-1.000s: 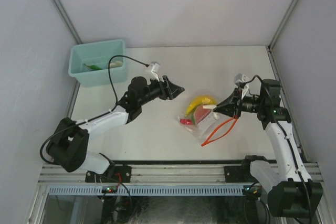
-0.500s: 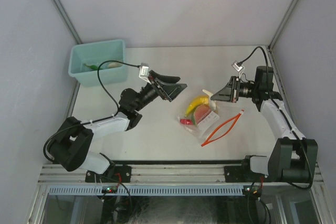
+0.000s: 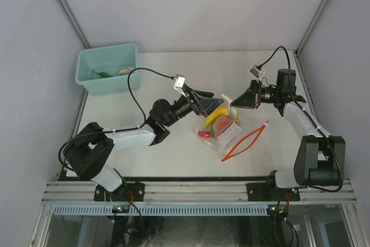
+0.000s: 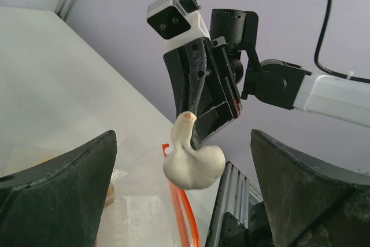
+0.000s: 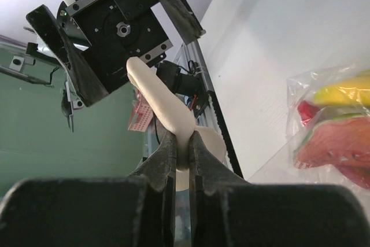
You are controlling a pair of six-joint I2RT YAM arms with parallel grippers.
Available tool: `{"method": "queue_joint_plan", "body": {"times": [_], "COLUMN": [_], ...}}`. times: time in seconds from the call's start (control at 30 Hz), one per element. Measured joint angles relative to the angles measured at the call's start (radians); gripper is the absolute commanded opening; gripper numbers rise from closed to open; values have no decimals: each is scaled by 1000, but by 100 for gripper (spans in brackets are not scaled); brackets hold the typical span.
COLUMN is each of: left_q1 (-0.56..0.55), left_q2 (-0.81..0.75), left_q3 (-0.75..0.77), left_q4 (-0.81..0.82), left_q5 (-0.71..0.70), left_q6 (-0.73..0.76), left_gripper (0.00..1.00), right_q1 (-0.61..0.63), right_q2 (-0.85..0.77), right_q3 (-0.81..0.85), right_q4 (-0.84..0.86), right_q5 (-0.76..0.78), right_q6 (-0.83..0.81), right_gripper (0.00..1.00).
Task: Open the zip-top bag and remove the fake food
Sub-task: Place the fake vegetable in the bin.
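Right wrist view: whitish piece out of bag, handover pending

Shows right gripper (image 5: pixel 180 143) pinched tight on the whitish piece (image 5: pixel 159 105), up in the air, clear of the table (image 3: pixel 173 160). Facing it head-on: left gripper (image 3: pixel 206 101), spread wide, holding nothing, tips just short of the piece.

Lying flat below and between them: zip-top bag (image 3: pixel 222 130). Red-orange zip strip (image 3: pixel 245 140) with strands parted, so reads as open. Inside: banana (image 3: pixel 218 114), red piece (image 3: pixel 204 134), pink-and-green slice (image 5: pixel 329 143).

Far left: teal bin (image 3: pixel 107 70), with green piece (image 3: pixel 103 74) and a pale item (image 3: pixel 123 70) already in it.

Judged step: removal under way, part done. Next, probably: ease left jaws around the free end of the piece, close, only then let go on the right. Calls for gripping away from the right fingers' spot. Risk otherwise: dropping back onto the bag.
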Motion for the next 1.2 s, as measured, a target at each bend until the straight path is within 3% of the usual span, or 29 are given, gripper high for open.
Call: {"method": "queue_joint_plan", "body": {"times": [0.2,0.67,0.8,0.93,1.1,1.2], "left_q1": [-37,-44,-45,-44,-44,-43], "left_q2": [31,69,74,77,77,77], "left_q3": [48,108,120,127,127,127], "left_q4": [-44,-127,-138,-148,-150,-159], "left_q5": [-47,-68,-64,-62,-62,-62], "left_q6": [10,-3,-11,-13,-13,-13], "left_gripper": [83,19,5,0,0,0], "right_q1": [50,76,76,74,74,72], "right_q2": [14,40,41,42,42,42], "right_q3": [12,23,23,23,23,24], "right_q4": [10,15,15,15,11,8], "right_q5": [-1,-6,-4,-4,-4,-7], "right_q6": [20,40,40,39,37,32], "right_gripper": [0,0,0,16,47,56]}}
